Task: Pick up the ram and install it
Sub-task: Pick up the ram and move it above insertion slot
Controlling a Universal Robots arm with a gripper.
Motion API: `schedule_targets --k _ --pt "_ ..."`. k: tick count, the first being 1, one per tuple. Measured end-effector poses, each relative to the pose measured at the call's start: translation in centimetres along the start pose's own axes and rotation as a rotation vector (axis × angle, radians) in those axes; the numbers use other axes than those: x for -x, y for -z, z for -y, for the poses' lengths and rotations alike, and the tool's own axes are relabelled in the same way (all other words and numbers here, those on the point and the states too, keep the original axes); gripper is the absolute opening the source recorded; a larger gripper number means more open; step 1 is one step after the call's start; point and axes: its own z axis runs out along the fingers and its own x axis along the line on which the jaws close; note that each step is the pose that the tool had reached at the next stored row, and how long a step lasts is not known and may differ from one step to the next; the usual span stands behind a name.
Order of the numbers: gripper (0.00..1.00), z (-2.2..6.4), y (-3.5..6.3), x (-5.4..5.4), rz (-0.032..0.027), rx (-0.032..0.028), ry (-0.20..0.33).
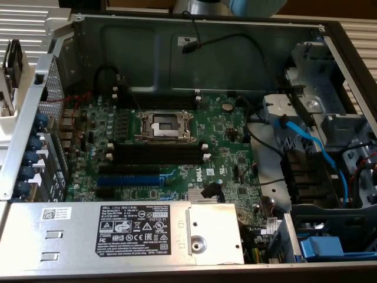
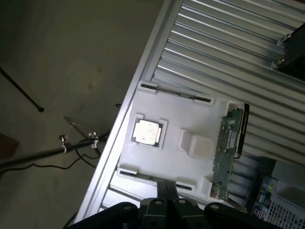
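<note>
Well, the fingers (image 2: 164, 188) were pinched shut and empty at one edge of the white tray (image 2: 190, 112); the ram (image 2: 228, 152) stood lengthwise in its holder along that same edge.

At the upper edge of the exterior view, near centre, the arm (image 1: 200, 6) shows a silver-grey rounded joint, with a light-blue cap (image 1: 254, 6) just to the right. In the wrist view the gripper (image 2: 165, 183) is matt black, with rounded, knuckle-like link housings (image 2: 155, 207) and two narrow, flat dark-grey fingers (image 2: 161, 191).
</note>
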Motion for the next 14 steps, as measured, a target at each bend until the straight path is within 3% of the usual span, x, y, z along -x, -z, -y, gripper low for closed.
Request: schedule_targets --k 14 --pt "0.10 0.00 -0.02 0.00 -0.0176 -0.0005 0.253"
